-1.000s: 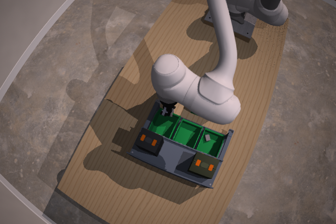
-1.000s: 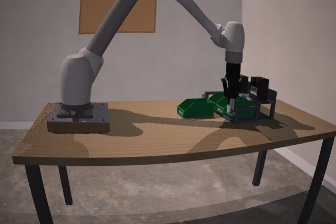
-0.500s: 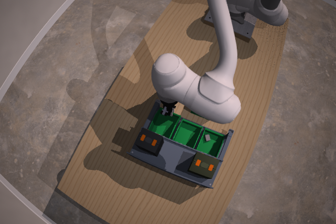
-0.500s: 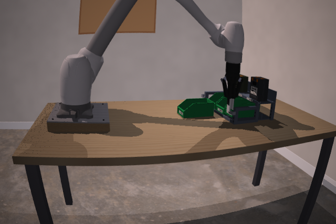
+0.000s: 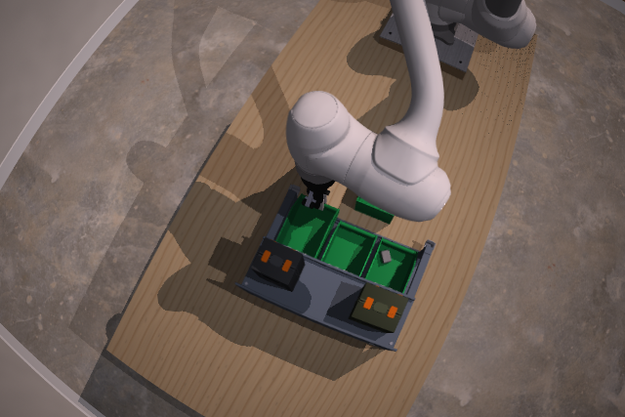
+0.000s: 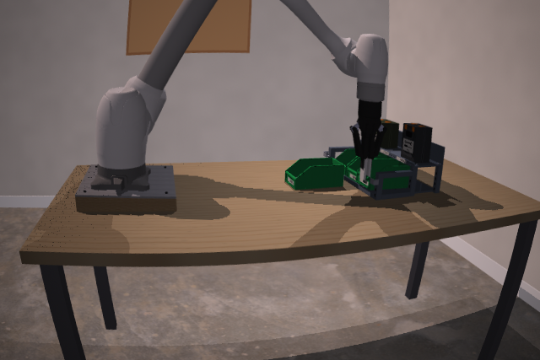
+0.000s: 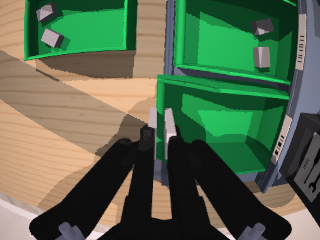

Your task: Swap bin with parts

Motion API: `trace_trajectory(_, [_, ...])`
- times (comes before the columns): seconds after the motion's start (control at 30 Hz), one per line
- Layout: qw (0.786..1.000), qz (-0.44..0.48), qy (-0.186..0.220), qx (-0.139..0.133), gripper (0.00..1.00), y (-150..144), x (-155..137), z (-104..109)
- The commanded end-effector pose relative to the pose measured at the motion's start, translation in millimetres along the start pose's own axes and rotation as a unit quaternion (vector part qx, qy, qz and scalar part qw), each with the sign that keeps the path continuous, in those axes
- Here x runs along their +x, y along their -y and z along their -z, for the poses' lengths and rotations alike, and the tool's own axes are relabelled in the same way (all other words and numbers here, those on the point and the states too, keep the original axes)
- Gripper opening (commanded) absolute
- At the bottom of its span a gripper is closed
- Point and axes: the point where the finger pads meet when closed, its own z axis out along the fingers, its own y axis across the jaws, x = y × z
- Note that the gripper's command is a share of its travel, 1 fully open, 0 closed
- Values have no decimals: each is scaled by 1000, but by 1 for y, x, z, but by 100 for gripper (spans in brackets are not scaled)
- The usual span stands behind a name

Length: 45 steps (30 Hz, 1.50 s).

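Observation:
The empty green bin (image 5: 303,232) (image 7: 227,127) (image 6: 392,180) is partly out of the end slot of the grey shelf (image 5: 322,286). My gripper (image 5: 313,202) (image 6: 365,174) (image 7: 160,118) points straight down. Its fingers are shut on this bin's front wall, one finger inside and one outside. The green bin with parts (image 5: 373,209) (image 6: 314,173) (image 7: 87,20) stands upright on the table just in front of the shelf. Two grey parts (image 7: 48,26) lie in it. In the top view my arm hides most of it.
Two more green bins (image 5: 348,248) (image 5: 391,266) fill the other shelf slots, with grey parts in them. A black box (image 5: 276,262) (image 6: 416,138) and an olive box (image 5: 379,306) stand on the shelf's upper board. The robot base (image 6: 126,185) is at the table's far end.

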Motion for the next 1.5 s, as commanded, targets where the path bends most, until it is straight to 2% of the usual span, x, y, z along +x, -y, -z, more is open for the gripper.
trace_trajectory(0.0, [1000,0,0,0,10,2,0,0])
trace_trajectory(1.47, [1000,0,0,0,10,110,0,0])
